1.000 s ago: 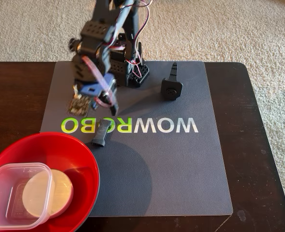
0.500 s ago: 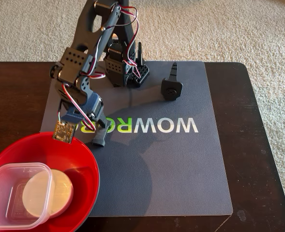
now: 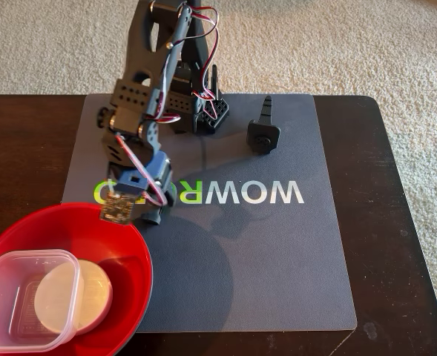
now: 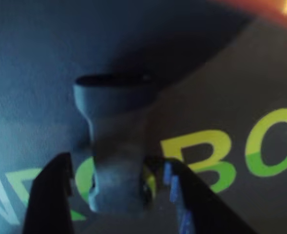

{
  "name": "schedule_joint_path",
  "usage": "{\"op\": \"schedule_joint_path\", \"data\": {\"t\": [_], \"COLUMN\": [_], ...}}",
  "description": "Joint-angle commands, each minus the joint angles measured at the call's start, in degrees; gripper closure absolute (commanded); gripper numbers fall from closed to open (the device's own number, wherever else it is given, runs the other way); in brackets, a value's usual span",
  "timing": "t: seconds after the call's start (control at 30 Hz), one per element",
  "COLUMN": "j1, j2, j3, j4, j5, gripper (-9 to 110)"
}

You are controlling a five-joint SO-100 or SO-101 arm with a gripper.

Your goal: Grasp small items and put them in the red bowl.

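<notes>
We see the red bowl (image 3: 92, 230) at the lower left of the fixed view, already holding the clear tub (image 3: 14, 304) and the small white bowl (image 3: 81, 295), which leans against the tub, so two items look done. In the wrist view the gripper (image 4: 119, 187) is open around a dark spool-shaped part (image 4: 115, 141), likely the short black bar, with a hint of yellow at one finger; it doesn't look gripped yet, though the picture is blurry. The fixed view puts the gripper (image 3: 140, 211) just beside the bowl's rim, above the grey mat (image 3: 292, 259). Left to do: drop this piece in, then fetch the black round-headed part (image 3: 263, 133) lying on the mat well away from the bowl.
</notes>
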Motion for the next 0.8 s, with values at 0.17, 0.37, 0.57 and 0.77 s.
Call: {"op": "schedule_joint_path", "data": {"t": [0.17,0.37,0.57,0.77], "j1": [0.44,-1.32,-6.50,-9.40], "j2": [4.57,15.82,40.61,48.25], "j3": [2.90,3.87,5.98,4.04], "j4": [-3.60,-1.05,3.96,1.76], "j5": [-2.11,-7.29,-15.21,-19.78], "gripper": [101,101,101,101]}}
